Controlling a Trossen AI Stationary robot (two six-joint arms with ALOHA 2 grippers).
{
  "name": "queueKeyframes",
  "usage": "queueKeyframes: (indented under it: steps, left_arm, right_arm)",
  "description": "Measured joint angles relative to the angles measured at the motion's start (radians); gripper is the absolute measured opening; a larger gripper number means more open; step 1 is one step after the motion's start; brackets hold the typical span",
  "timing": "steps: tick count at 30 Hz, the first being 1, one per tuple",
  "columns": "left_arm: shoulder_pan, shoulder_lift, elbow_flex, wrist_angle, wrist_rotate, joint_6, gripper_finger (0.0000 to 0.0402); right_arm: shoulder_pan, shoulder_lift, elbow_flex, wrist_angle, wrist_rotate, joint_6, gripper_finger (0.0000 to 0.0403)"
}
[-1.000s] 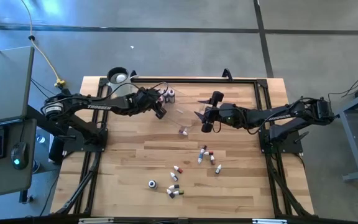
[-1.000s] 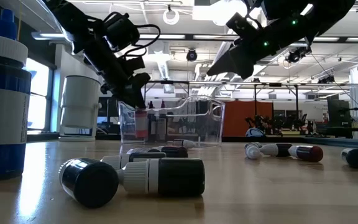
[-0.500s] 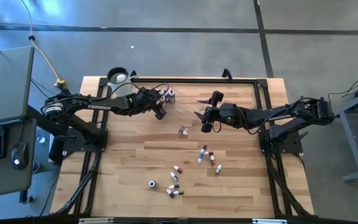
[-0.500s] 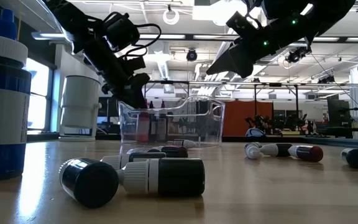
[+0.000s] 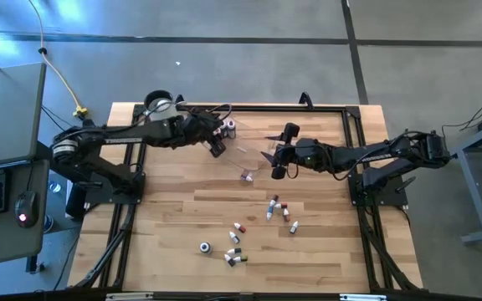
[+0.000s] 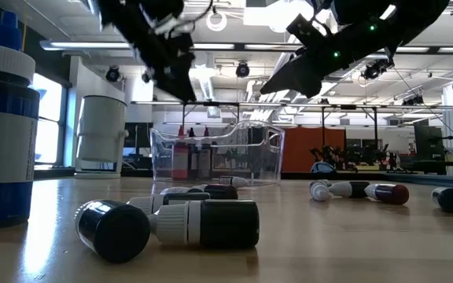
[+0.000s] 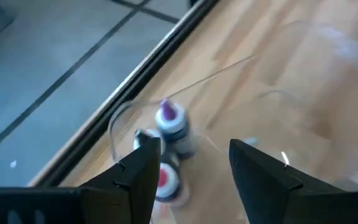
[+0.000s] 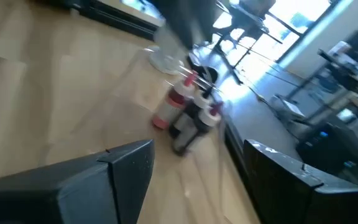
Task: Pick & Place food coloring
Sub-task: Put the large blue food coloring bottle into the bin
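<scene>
While left gripper [image 5: 217, 147] hovers wide and empty over clear tray [image 5: 243, 149] upper centre, right gripper [image 5: 272, 163] wide, bottles [image 5: 237, 242] scattered lower centre.

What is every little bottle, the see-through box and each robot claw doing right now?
left gripper: open, empty, above the box's corner.
right gripper: open, empty, hanging by the box's other side.
clear box: upright on the table, a few bottles inside.
bottles in the box: standing upright.
loose bottles: lying scattered on the table.
blue jar: upright.
</scene>
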Motion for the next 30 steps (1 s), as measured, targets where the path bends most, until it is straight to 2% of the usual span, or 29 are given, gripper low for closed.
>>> queueKeyframes:
  steps: [5, 9, 13, 15, 17, 20, 26, 30]
  left_arm:
    - [-0.064, -0.034, 0.234, -0.363, 0.121, 0.02, 0.0188]
    - [-0.131, -0.035, 0.376, -0.581, 0.288, -0.09, 0.0188]
    - [-0.237, -0.038, 0.387, -0.628, 0.498, -0.122, 0.0188]
    - [-0.322, -0.047, 0.357, -0.617, 0.513, -0.164, 0.0188]
    - [-0.431, -0.049, 0.318, -0.584, 0.444, -0.211, 0.0188]
    - [-0.612, -0.047, 0.233, -0.52, 0.276, -0.276, 0.0188]
    - [-0.973, -0.047, -0.007, -0.091, -0.026, -0.366, 0.0188]
    - [-1.081, -0.047, -0.142, 0.117, -0.167, -0.252, 0.0188]
  right_arm:
    - [0.0, 0.0, 0.0, 0.007, -0.127, 0.0, 0.0236]
    - [0.001, 0.0, 0.0, 0.038, -0.266, 0.012, 0.0234]
    - [0.002, 0.0, 0.0, 0.085, -0.337, 0.047, 0.0234]
    - [0.001, -0.001, 0.0, 0.086, -0.336, 0.062, 0.0232]
    - [0.001, -0.001, 0.0, 0.084, -0.335, 0.063, 0.023]
    - [0.001, -0.001, 0.0, 0.083, -0.335, 0.063, 0.0227]
    - [0.001, -0.001, 0.0, 0.072, -0.335, 0.065, 0.0222]
    - [0.001, -0.001, 0.0, 0.065, -0.335, 0.089, 0.0222]
